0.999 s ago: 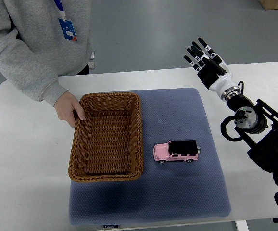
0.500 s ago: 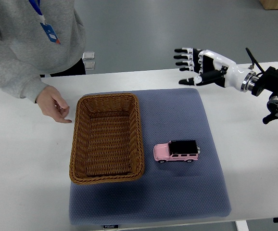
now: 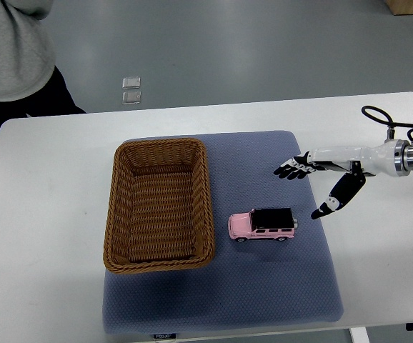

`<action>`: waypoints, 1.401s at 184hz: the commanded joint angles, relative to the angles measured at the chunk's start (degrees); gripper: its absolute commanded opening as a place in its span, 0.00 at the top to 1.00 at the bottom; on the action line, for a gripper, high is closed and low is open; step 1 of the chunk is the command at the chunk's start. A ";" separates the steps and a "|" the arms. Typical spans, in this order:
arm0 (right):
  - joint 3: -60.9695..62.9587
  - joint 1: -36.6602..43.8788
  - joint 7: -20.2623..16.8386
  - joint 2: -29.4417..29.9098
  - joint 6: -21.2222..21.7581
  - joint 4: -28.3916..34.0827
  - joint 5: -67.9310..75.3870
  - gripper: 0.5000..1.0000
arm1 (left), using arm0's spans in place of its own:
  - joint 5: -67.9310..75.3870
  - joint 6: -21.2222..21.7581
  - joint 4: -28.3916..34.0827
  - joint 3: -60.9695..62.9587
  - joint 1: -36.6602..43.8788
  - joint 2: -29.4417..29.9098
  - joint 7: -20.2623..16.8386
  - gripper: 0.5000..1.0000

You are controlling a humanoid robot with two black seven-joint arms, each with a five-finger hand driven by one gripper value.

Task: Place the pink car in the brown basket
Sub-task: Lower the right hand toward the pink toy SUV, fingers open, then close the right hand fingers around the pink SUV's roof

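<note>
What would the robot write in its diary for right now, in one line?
right hand open, above mat, right of pink car, not touching | brown basket empty | left arm unseen | person at far left

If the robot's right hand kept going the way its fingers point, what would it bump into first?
Probably the brown basket. The right hand points left across the blue mat, passing behind the pink car, though its height is unclear.

White table (image 3: 42,214), blue-grey mat (image 3: 264,286) lying flat across its middle

Bright, even overhead light, soft faint shadows, sharp focus, no glare or blur.
</note>
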 commanded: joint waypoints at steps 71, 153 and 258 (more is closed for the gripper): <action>0.44 -6.67 0.45 6.61 -7.56 -3.77 -0.89 0.17 | 0.00 0.01 -0.02 -0.05 0.00 0.00 0.02 0.00; 0.53 -10.89 1.86 12.94 -10.46 -8.78 -1.68 0.19 | 0.00 0.01 0.06 -0.05 0.00 0.00 0.02 0.00; 0.09 -13.00 4.40 15.84 -14.68 -11.85 -7.57 0.94 | 0.00 0.01 0.06 -0.05 0.00 0.00 0.02 0.00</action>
